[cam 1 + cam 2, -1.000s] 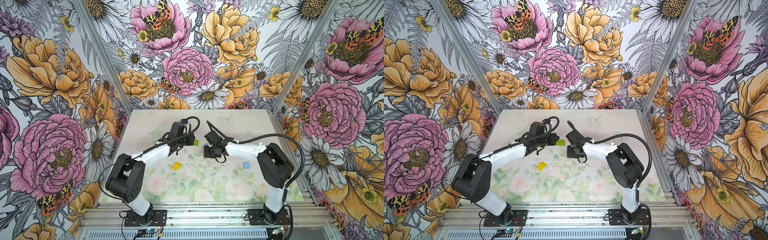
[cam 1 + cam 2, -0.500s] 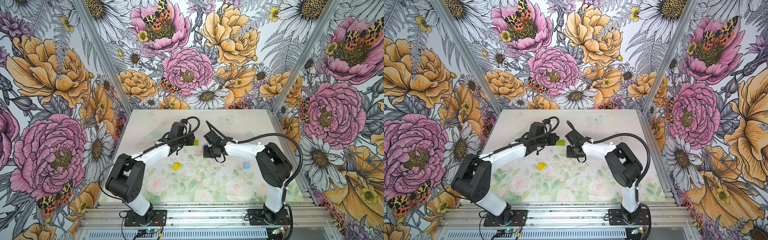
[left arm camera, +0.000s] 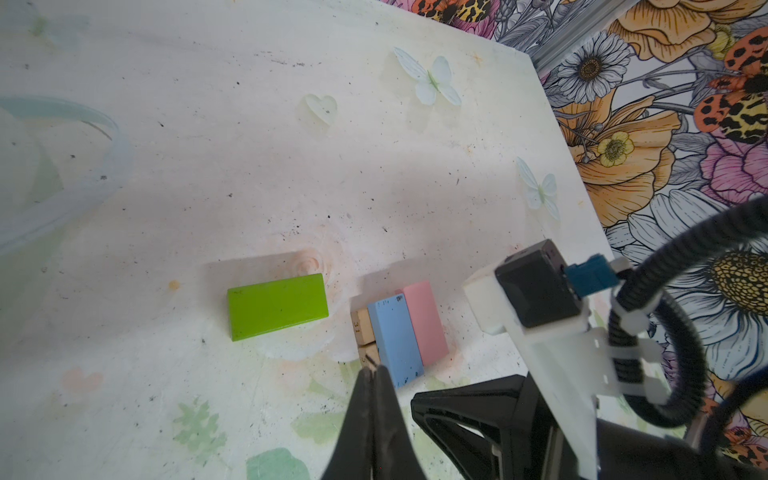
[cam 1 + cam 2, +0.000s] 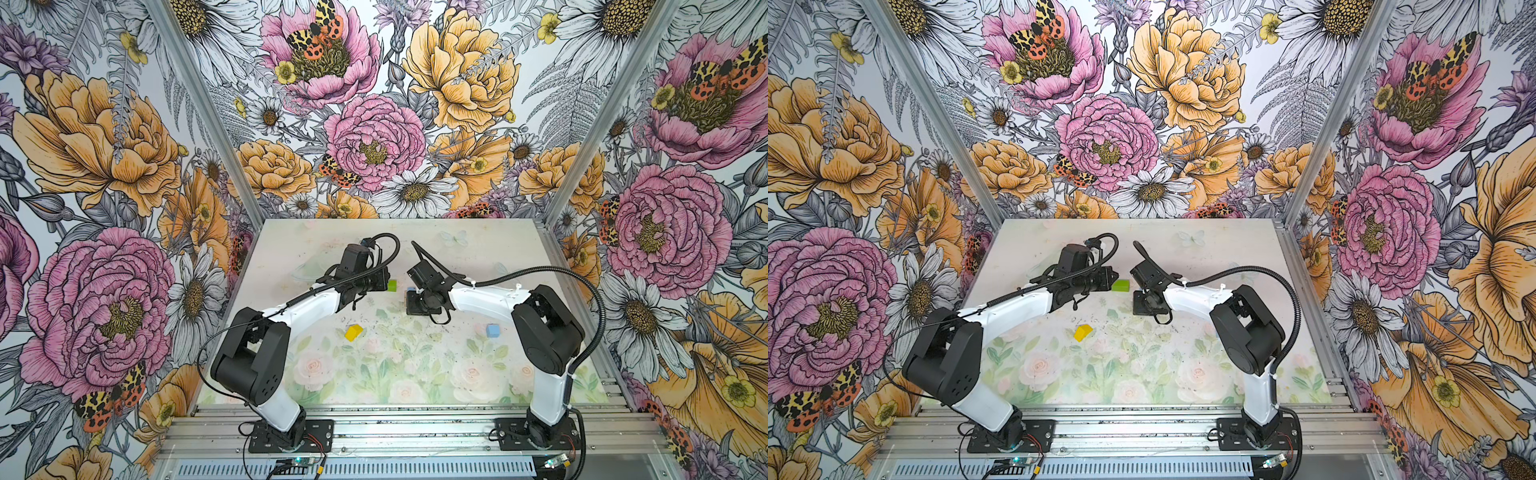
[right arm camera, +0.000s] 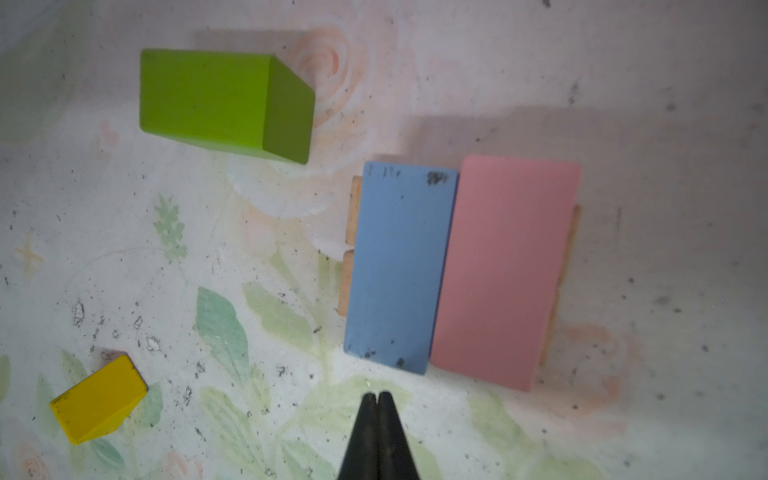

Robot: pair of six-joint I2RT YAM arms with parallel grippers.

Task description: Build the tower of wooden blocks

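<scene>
Two tan planks (image 5: 351,216) lie on the table with a light blue brick (image 5: 401,266) and a pink brick (image 5: 503,270) side by side on top, the tower's low start. A green brick (image 4: 392,285) (image 5: 224,102) lies just beside it. The yellow roof piece (image 4: 353,332) (image 5: 99,399) sits nearer the front, and the light blue cube (image 4: 492,331) sits to the right. My left gripper (image 3: 372,370) is shut and empty, its tip by the planks' end. My right gripper (image 5: 377,395) is shut and empty, hovering just off the blue brick's end.
In both top views the right wrist (image 4: 424,291) covers the stacked bricks. The right arm's camera mount (image 3: 536,286) stands close beside the stack in the left wrist view. Floral walls enclose the table (image 4: 478,249) on three sides.
The right arm's elbow has shifted slightly to the left. The left arm and the blocks have not moved.
</scene>
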